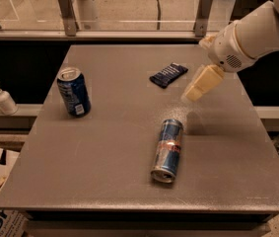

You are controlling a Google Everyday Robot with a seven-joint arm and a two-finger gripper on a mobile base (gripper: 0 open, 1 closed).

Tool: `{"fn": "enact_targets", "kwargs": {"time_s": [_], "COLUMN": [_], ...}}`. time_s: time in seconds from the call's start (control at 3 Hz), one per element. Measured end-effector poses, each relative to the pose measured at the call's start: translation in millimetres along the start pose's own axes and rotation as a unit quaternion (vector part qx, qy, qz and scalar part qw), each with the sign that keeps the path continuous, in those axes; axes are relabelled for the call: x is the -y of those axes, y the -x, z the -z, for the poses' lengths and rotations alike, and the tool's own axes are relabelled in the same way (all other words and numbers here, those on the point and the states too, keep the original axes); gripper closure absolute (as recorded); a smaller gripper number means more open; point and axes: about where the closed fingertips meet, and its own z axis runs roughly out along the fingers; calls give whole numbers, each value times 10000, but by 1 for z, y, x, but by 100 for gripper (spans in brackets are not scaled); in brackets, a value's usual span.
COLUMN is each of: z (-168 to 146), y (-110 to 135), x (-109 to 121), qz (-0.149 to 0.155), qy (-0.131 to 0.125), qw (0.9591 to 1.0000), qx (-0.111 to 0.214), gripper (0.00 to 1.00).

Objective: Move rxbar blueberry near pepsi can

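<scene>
The rxbar blueberry (168, 74) is a flat dark navy bar lying on the grey table (119, 132), in its far middle part. The pepsi can (74, 91) stands upright near the table's left edge, dark blue with a silver top. My gripper (192, 95) is cream-coloured and hangs from the white arm (250, 36) that comes in from the upper right. It hovers above the table just right of the bar and a little nearer to me, not touching it. It holds nothing that I can see.
A slim blue-and-silver can (167, 149) lies on its side in the middle front of the table. A white pump bottle (3, 98) stands on a ledge to the left. A glass rail with metal posts (66, 10) runs behind the table.
</scene>
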Motion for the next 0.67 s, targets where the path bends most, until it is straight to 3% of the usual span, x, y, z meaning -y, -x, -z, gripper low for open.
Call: {"fn": "enact_targets", "kwargs": {"time_s": [0.67], "z": [-35], "y": [0], "x": [28], "qz": [-333], "qy": [-312], "qw": [9984], "qx": [347], "gripper": [0]}}
